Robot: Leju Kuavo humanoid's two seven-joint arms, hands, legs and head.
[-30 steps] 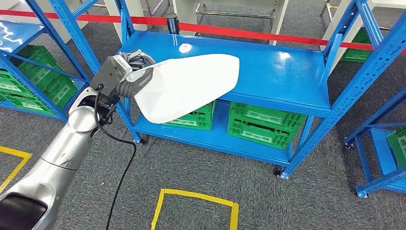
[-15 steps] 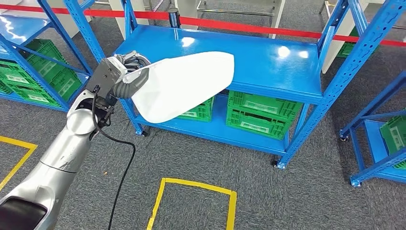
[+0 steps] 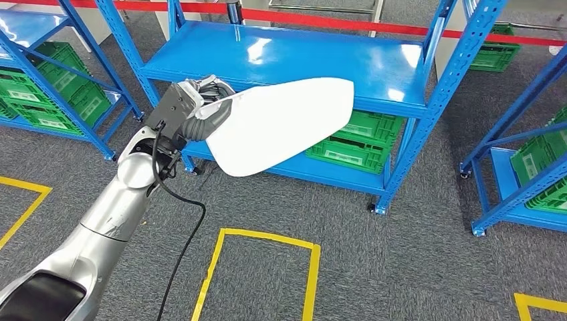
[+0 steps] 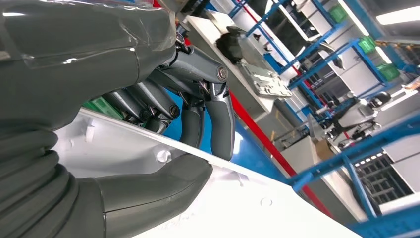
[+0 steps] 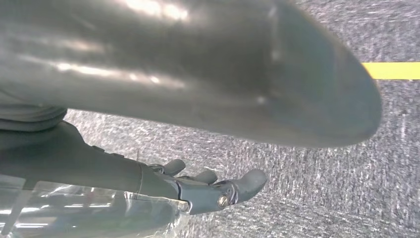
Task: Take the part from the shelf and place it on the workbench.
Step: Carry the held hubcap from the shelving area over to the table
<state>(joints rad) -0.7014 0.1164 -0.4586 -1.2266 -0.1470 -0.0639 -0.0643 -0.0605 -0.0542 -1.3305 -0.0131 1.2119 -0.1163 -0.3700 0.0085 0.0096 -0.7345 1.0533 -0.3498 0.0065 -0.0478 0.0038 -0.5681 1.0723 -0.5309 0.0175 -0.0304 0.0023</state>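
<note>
My left hand (image 3: 194,110) grips the white part (image 3: 284,124) by its narrow end, thumb on one face and fingers (image 4: 218,124) on the other. The part is in the air, before the blue shelf (image 3: 281,57), and it covers some green crates (image 3: 364,140) below. My right hand (image 5: 208,191) hangs over grey carpet (image 5: 317,188), fingers apart, holding nothing.
</note>
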